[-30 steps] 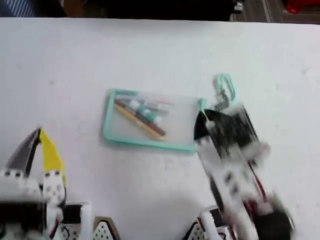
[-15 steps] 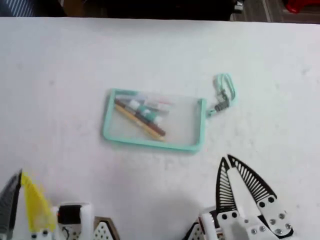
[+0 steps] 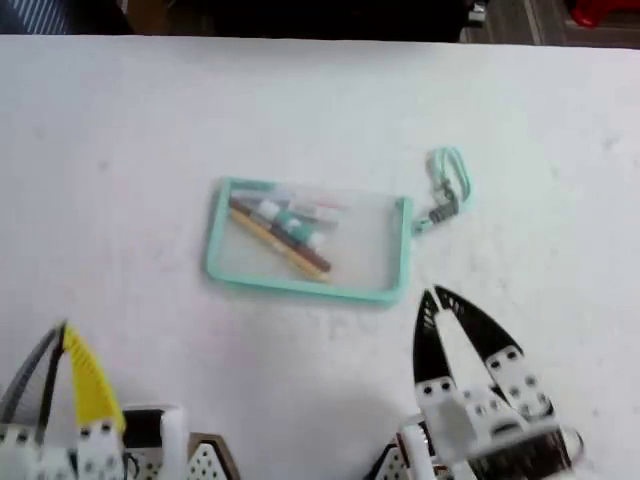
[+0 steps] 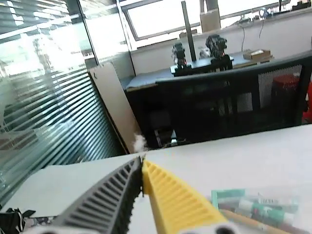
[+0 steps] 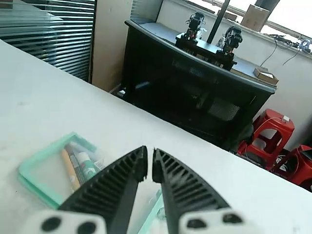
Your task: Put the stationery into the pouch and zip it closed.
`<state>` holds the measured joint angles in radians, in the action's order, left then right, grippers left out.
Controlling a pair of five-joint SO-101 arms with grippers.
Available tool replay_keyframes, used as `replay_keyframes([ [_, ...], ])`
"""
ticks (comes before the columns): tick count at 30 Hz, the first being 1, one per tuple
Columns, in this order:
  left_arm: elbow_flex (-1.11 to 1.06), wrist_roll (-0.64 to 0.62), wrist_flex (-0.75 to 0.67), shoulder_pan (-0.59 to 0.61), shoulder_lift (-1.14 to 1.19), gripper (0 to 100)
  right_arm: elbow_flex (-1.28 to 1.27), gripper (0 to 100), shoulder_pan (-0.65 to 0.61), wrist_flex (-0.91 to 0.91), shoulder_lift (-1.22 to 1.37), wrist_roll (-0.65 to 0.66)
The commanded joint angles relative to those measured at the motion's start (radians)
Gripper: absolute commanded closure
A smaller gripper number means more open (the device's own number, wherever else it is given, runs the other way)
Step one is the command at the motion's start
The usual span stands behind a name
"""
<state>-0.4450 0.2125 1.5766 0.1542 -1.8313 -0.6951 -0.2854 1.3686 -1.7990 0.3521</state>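
Observation:
The clear pouch with a mint-green rim (image 3: 214,232) lies flat at the table's middle. A pencil and pens (image 3: 285,228) lie inside it. Its mint strap loop (image 3: 448,172) trails off its right end. My right gripper (image 3: 432,297), with black fingers, hovers just in front of the pouch's right corner, shut and holding nothing. My left gripper (image 3: 64,330), one finger grey and one yellow, sits shut near the front left edge, well away from the pouch. The left wrist view has the shut fingertips (image 4: 142,164) left of the pouch (image 4: 228,194). In the right wrist view the pouch (image 5: 46,152) lies beyond the gripper (image 5: 149,154).
The white table (image 3: 120,130) spreads bare around the pouch. Both arm bases (image 3: 160,440) stand at the front edge. Behind the table are a dark cabinet (image 5: 195,97) and red stools (image 5: 273,131).
My right gripper drew back from the pouch's right end toward the front edge, then edged forward and left. My left gripper dipped toward the front edge and came back up slightly.

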Motion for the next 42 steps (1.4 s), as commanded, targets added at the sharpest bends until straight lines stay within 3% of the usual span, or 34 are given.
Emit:
replay_keyframes([
  [1, -0.184, 0.009, -0.072, 0.007, 0.002, 98, -0.095, 98.1, -0.004, -0.093, -0.007, 0.002],
  [7, -0.491, 0.005, -0.203, 0.008, 0.002, 98, -0.319, 98.1, -0.004, -0.225, -0.007, 0.000],
  [25, -1.120, 0.003, -0.678, 0.007, 0.002, 98, -0.999, 98.1, -0.002, -0.803, -0.002, 0.008],
  [30, -1.249, 0.006, -0.798, 0.001, 0.007, 98, -0.996, 98.1, 0.033, -0.765, -0.001, 0.008],
  [35, -1.249, 0.006, -0.781, 0.002, 0.004, 98, -0.996, 98.1, 0.096, -0.753, 0.001, 0.002],
  [42, -1.247, 0.003, -0.647, 0.001, 0.004, 98, -0.996, 98.1, 0.097, -0.458, 0.001, 0.000],
])
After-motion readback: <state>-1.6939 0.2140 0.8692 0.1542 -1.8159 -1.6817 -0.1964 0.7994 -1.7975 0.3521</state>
